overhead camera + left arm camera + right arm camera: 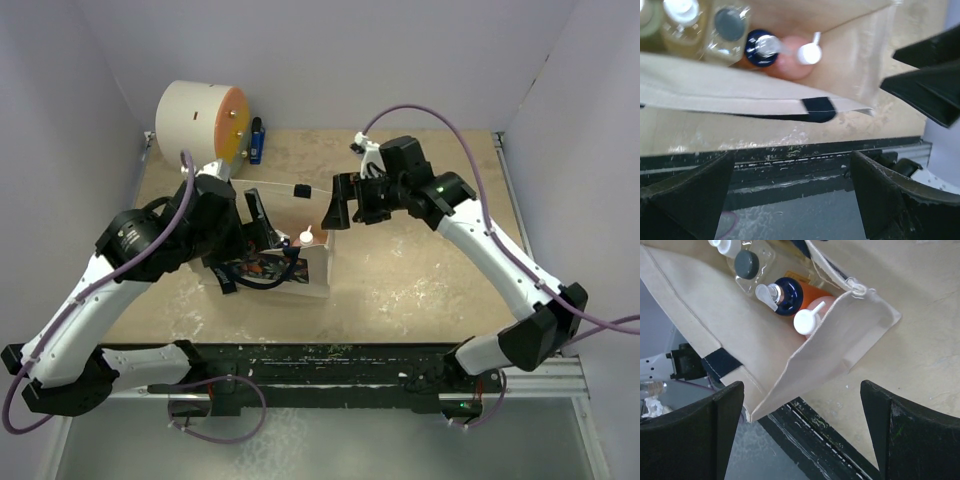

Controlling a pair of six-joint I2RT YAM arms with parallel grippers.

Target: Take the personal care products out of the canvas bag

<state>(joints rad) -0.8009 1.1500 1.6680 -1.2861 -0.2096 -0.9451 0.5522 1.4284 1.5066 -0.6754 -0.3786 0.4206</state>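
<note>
The cream canvas bag (312, 280) stands open at mid-table; its wall shows in the left wrist view (740, 90) and the right wrist view (715, 315). Inside it stand a pink white-capped bottle (806, 320), an orange dark-capped bottle (788, 296), a clear dark-capped bottle (747, 265) and a white-capped bottle (726, 245). The left wrist view also shows the pink bottle (807, 54) and part of an olive-green jar (647, 20). My left gripper (262, 232) is open and empty over the bag's left side. My right gripper (335, 212) is open and empty above the bag's right end.
A big white drum with an orange face (200, 120) and a small blue item (257, 140) sit at the back left. The black rail (330, 360) runs along the table's near edge. Walls close in on both sides.
</note>
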